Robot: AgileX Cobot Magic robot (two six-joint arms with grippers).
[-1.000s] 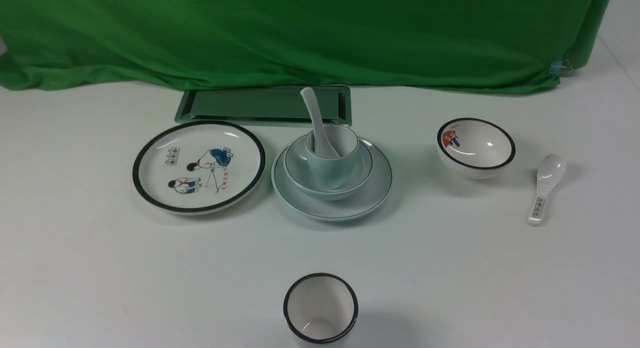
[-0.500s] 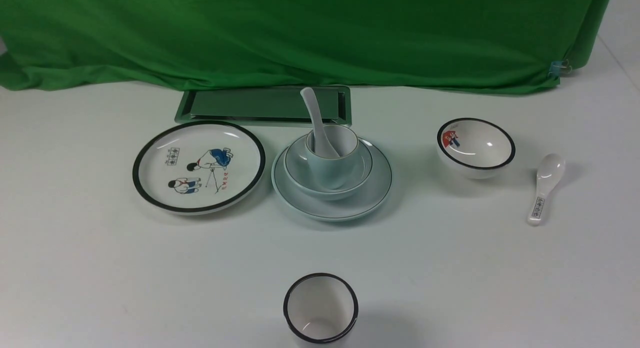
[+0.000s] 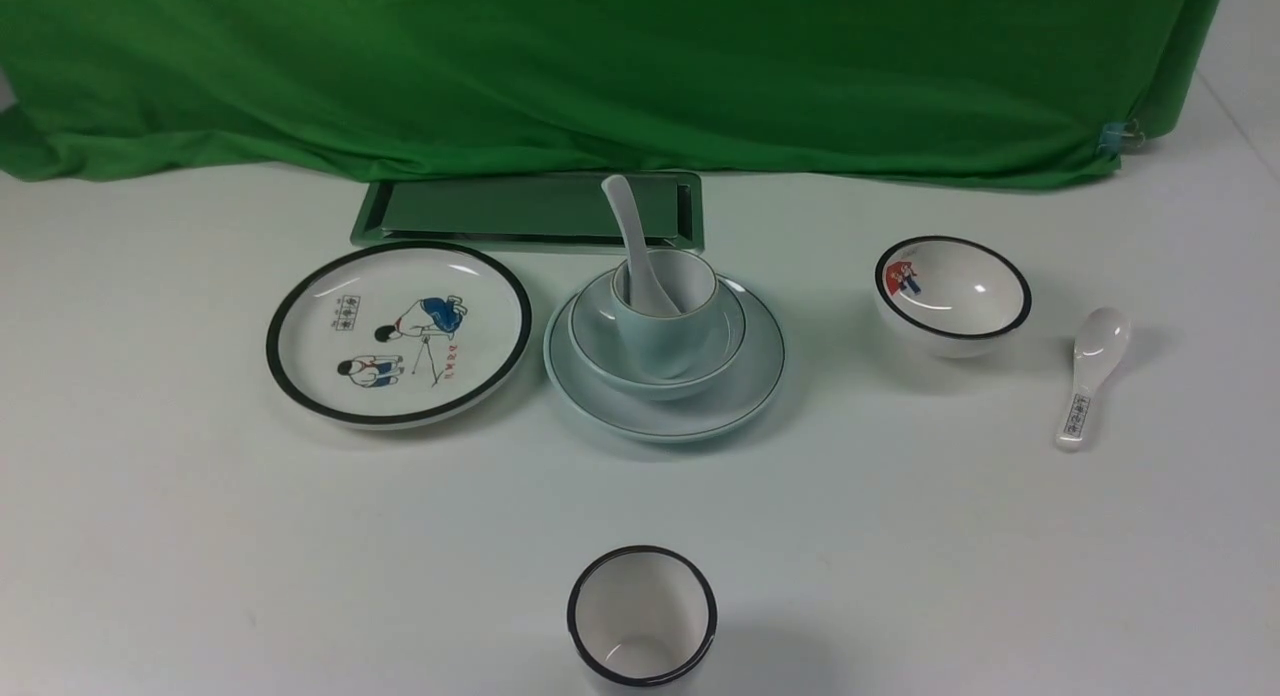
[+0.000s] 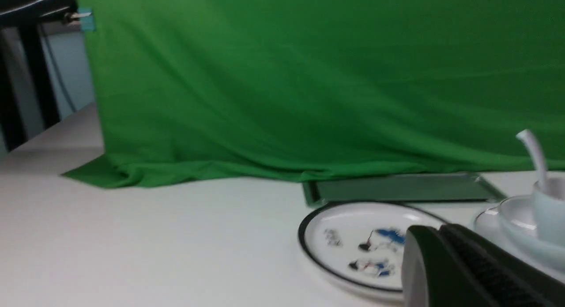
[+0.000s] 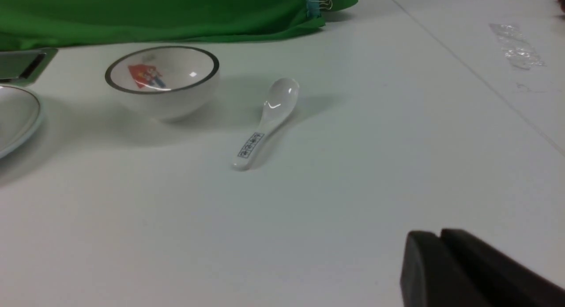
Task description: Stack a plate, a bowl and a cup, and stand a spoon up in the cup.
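Grippers are cut off: left gripper (image 4: 435,236) shut and empty, right gripper (image 5: 441,238) unclear.

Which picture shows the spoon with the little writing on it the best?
The right wrist view: the marked spoon lies close and whole, its printed handle clear. The front view shows it whole but small, beside the picture bowl. The left wrist view misses it.

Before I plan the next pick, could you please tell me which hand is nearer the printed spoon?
Right. The right hand is on the printed spoon's side of the table; the left hand is over by the picture plate, across the stack.
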